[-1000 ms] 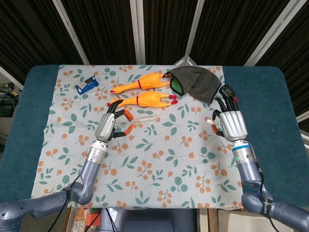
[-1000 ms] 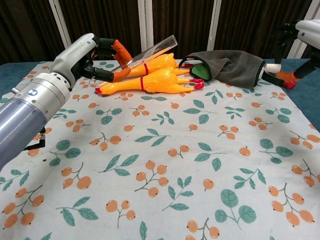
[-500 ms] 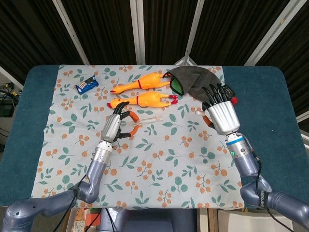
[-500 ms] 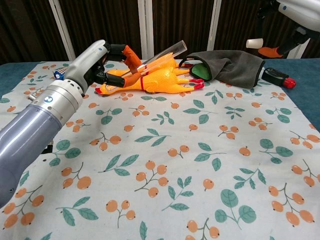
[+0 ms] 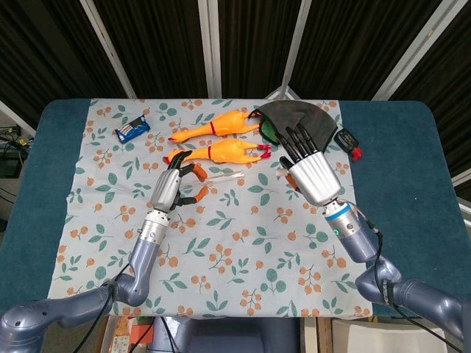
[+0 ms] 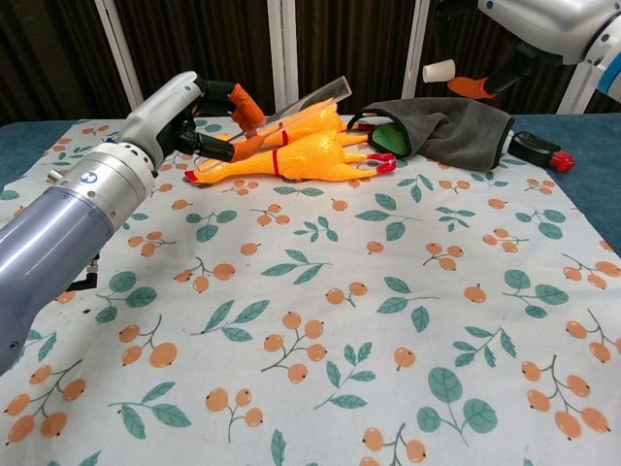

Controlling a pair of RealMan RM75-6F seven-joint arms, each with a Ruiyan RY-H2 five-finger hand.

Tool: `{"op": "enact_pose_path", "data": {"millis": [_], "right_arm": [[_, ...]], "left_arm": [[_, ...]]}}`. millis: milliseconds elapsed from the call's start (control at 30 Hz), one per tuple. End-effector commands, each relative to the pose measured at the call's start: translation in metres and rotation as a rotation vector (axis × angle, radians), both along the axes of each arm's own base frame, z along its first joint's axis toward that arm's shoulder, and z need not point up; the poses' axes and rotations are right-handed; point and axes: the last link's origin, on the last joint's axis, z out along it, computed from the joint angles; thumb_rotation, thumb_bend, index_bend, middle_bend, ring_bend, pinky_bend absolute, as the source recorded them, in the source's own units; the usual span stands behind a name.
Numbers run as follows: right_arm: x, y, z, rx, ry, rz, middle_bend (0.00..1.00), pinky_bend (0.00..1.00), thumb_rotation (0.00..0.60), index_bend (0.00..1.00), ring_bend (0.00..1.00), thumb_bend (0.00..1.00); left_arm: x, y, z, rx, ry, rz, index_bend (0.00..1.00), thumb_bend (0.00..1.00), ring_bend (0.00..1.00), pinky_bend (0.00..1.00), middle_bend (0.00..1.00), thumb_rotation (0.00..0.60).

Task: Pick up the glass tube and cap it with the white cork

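Note:
My left hand (image 5: 174, 190) pinches the clear glass tube (image 5: 222, 177) by one end. The chest view shows the tube (image 6: 303, 99) lifted off the cloth, slanting up to the right over the rubber chickens, with the left hand (image 6: 184, 112) at its lower left end. My right hand (image 5: 310, 175) hovers right of the tube with its fingers spread toward the back. It holds the white cork (image 6: 439, 70) between an orange-tipped thumb and a finger, seen high in the chest view next to the right hand (image 6: 529, 27). Cork and tube mouth are apart.
Two orange rubber chickens (image 5: 218, 153) lie at the back centre of the floral cloth (image 5: 243, 243). A grey pouch (image 5: 303, 125) with a green item inside lies behind the right hand. A black and red object (image 5: 346, 140) and a blue wrapper (image 5: 132, 130) lie at the sides.
My right hand has carried the cork leftward and up, from the table's right side toward the tube. The left hand kept the tube raised, shifting only slightly.

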Motion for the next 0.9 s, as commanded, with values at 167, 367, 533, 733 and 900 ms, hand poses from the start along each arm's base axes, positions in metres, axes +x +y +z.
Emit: {"op": "enact_pose_path", "data": {"millis": [167, 367, 533, 733, 900], "right_arm": [[0.01, -0.002, -0.014, -0.001, 0.021, 0.032, 0.15, 0.0, 0.6, 0.62, 0.02, 0.42], [0.015, -0.003, -0.021, 0.001, 0.033, 0.051, 0.15, 0.0, 0.6, 0.62, 0.02, 0.42], [0.018, -0.003, -0.023, -0.003, 0.036, 0.057, 0.15, 0.0, 0.6, 0.62, 0.02, 0.42], [0.019, -0.002, -0.024, -0.004, 0.034, 0.059, 0.15, 0.0, 0.6, 0.62, 0.02, 0.42], [0.019, -0.001, -0.025, -0.004, 0.031, 0.054, 0.15, 0.0, 0.6, 0.62, 0.02, 0.42]], "left_arm": [[0.005, -0.001, -0.004, -0.018, 0.004, -0.005, 0.67, 0.61, 0.09, 0.0, 0.56, 0.6], [0.009, -0.001, -0.005, -0.02, 0.001, -0.012, 0.67, 0.61, 0.09, 0.0, 0.56, 0.6], [0.011, -0.001, -0.007, -0.021, 0.0, -0.009, 0.67, 0.61, 0.09, 0.0, 0.56, 0.6], [0.012, -0.004, -0.009, -0.027, -0.001, -0.005, 0.67, 0.61, 0.09, 0.0, 0.56, 0.6], [0.014, -0.006, -0.011, -0.03, -0.007, -0.004, 0.67, 0.61, 0.09, 0.0, 0.56, 0.6]]}}
